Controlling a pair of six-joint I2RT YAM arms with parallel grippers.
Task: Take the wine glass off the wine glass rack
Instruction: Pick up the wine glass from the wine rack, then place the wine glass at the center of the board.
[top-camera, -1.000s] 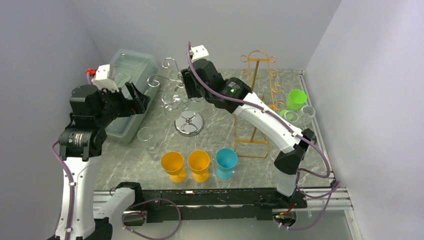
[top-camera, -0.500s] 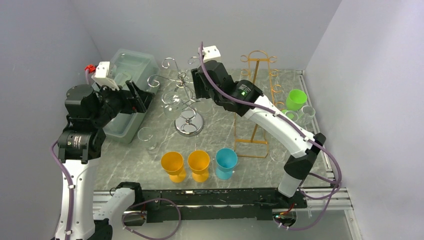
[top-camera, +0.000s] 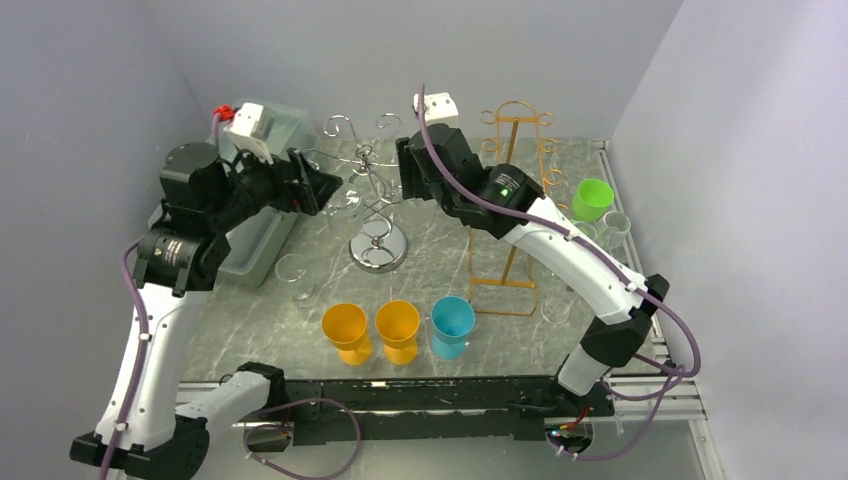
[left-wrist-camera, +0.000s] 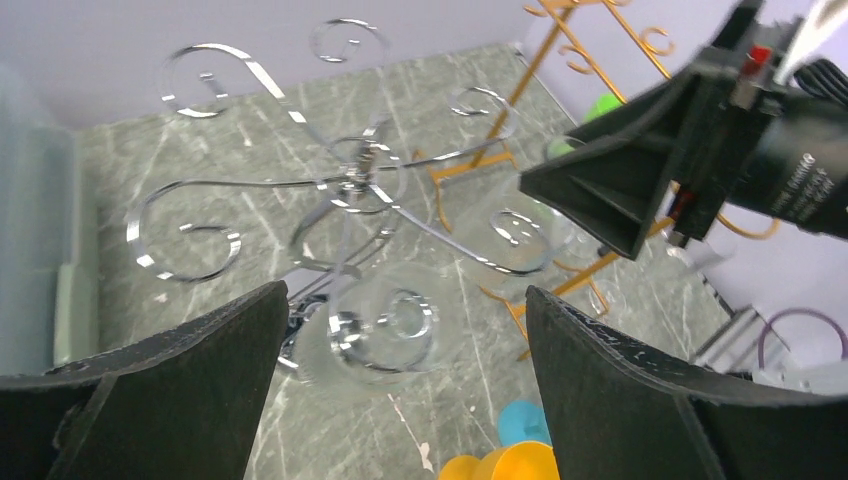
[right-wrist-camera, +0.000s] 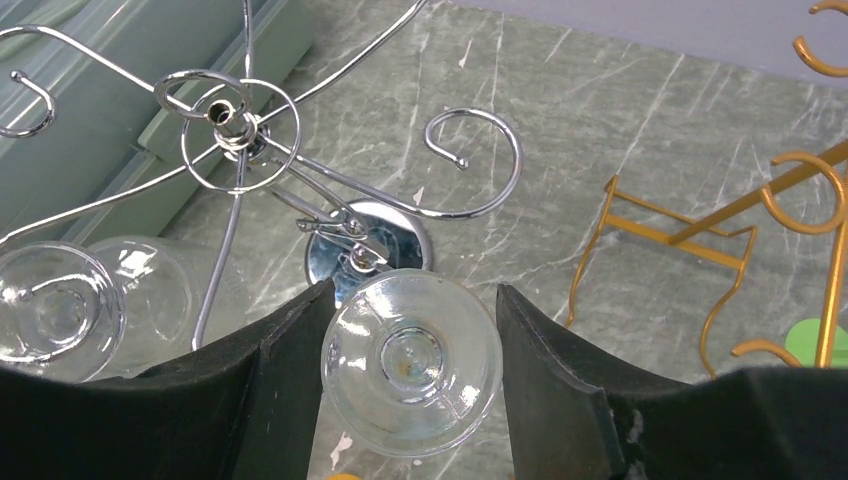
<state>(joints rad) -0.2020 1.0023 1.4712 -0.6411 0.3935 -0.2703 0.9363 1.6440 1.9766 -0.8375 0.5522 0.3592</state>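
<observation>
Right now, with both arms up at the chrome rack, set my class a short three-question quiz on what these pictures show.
1. True or false: the left gripper is shut on a wine glass.
2. How many orange cups stand on the table beside the blue cup? A one, B two, C three.
3. Which gripper is holding a wine glass?

Key
1. False. Its jaws stand wide open, not touching the hanging glass on the chrome rack.
2. B.
3. The right gripper, closed on the wine glass.
</observation>
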